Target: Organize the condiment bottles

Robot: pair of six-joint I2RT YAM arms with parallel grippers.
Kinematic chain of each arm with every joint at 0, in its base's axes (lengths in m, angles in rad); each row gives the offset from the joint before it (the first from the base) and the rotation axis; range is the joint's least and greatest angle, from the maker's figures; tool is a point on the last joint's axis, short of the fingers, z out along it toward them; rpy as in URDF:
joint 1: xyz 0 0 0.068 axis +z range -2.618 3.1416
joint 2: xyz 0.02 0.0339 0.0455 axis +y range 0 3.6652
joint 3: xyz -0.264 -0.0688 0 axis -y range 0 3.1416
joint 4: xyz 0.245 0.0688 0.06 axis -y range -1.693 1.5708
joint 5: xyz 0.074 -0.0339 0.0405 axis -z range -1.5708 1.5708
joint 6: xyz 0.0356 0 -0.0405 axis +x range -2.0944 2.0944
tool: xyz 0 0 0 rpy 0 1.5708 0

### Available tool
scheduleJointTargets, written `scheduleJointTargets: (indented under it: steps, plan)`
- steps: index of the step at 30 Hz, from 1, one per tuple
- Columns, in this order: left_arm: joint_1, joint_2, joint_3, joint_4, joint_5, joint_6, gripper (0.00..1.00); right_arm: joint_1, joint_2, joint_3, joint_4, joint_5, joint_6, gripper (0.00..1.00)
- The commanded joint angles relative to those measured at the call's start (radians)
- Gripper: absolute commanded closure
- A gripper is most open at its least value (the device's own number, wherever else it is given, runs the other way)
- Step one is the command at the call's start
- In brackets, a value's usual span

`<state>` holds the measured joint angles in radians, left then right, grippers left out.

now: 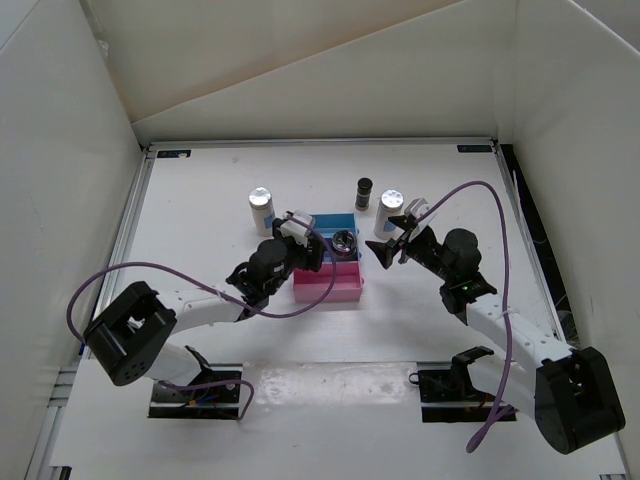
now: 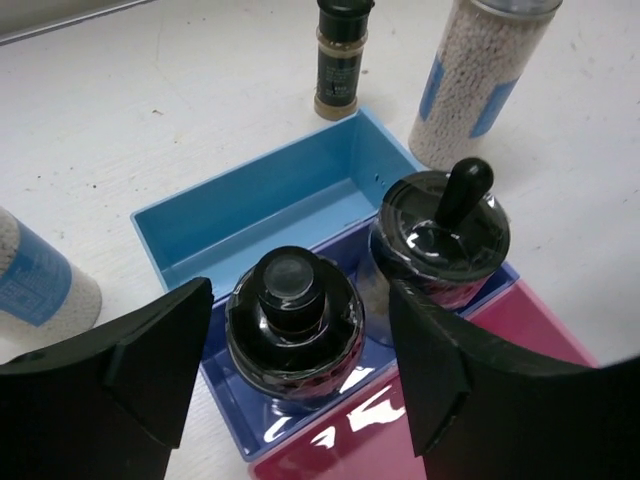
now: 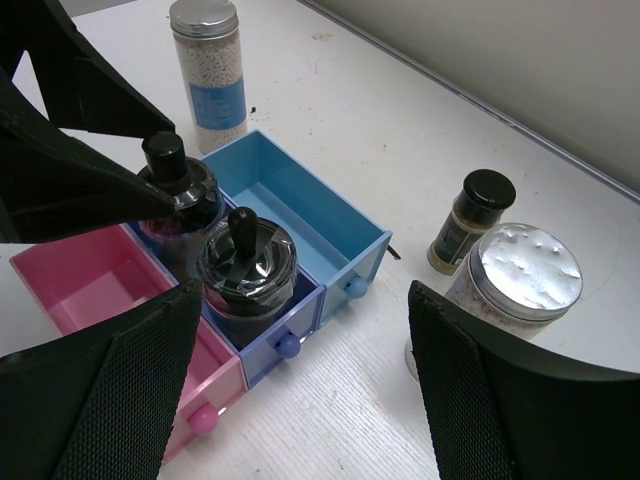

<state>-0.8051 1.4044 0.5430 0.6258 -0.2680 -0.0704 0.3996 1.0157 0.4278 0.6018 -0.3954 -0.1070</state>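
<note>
You had both clear jars standing upright in the purple middle compartment of the stepped rack [image 1: 330, 290], near the middle of the worktop [image 1: 200, 180]: the left clear jar [image 2: 292, 325] toward the rack's left end and the right clear jar [image 2: 445, 235] toward its right end, just beside each other. Your left gripper [image 2: 300, 300] hung over the left clear jar with its jaws apart, one finger on either side and a gap showing at each. Toward the far edge, the slim dark bottle [image 3: 470, 220] and the right white shaker [image 3: 520, 285] stood close together behind the rack's right end, and the left white shaker [image 1: 261, 205] stood off its far left corner. Your right gripper [image 3: 305, 330] hovered by the rack's right end, jaws wide apart and holding nothing.
</note>
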Motion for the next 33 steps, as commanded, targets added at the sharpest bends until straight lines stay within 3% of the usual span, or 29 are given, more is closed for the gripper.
scheduleJointTargets:
  steps: [1, 9, 17, 21, 25, 33]
  plan:
    - [0.003, -0.016, 0.001, 0.045, 0.006, -0.002, 0.18, 0.001, 0.0, -0.003, 0.044, 0.007, 0.006, 0.15]
    - [-0.005, -0.105, 0.051, 0.009, 0.039, 0.041, 0.14, 0.001, 0.009, 0.009, 0.023, 0.032, -0.019, 0.15]
    - [-0.014, -0.206, 0.179, -0.162, 0.026, 0.201, 0.12, -0.019, 0.053, 0.12, -0.08, 0.099, -0.083, 0.14]
    - [0.073, -0.235, 0.221, -0.196, 0.065, 0.208, 0.12, -0.074, 0.099, 0.17, -0.086, 0.092, -0.082, 0.14]
    - [0.201, -0.251, 0.233, -0.233, 0.172, 0.097, 0.11, -0.142, 0.148, 0.207, -0.079, 0.069, -0.076, 0.12]
    - [0.33, -0.259, 0.215, -0.268, 0.194, 0.04, 0.11, -0.173, 0.277, 0.235, -0.005, 0.035, -0.01, 0.11]
